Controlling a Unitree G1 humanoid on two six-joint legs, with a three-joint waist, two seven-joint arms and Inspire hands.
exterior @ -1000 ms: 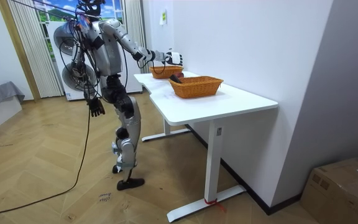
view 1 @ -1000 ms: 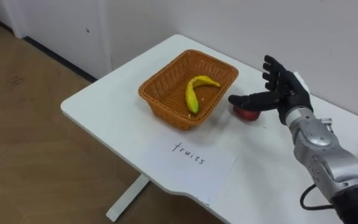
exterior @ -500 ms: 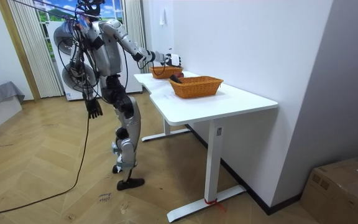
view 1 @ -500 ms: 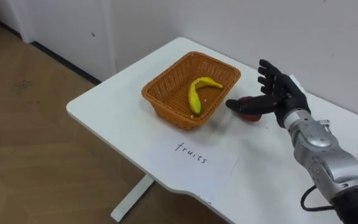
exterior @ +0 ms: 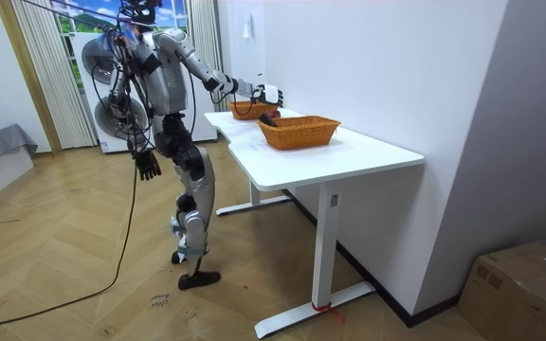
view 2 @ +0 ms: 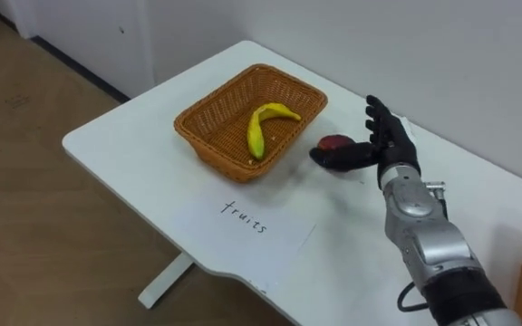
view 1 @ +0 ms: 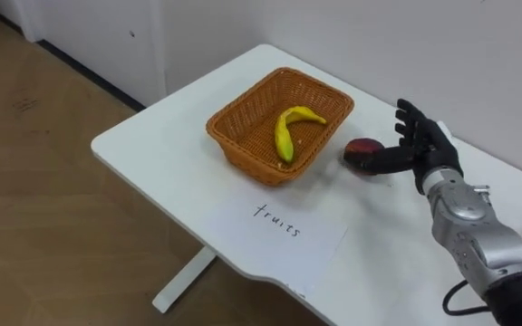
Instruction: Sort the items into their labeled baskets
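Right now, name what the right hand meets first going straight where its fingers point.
Probably the wall behind the table; depth is unclear. The red fruit lies left of the right hand, off that line.

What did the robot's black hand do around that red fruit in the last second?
The right hand moved down a little, fingers open, uncovering more of the red fruit; its thumb now lies along the fruit's near side. Nothing was grasped. The fruit, the banana in the basket and the paper label stayed put. The left hand hangs at its side.
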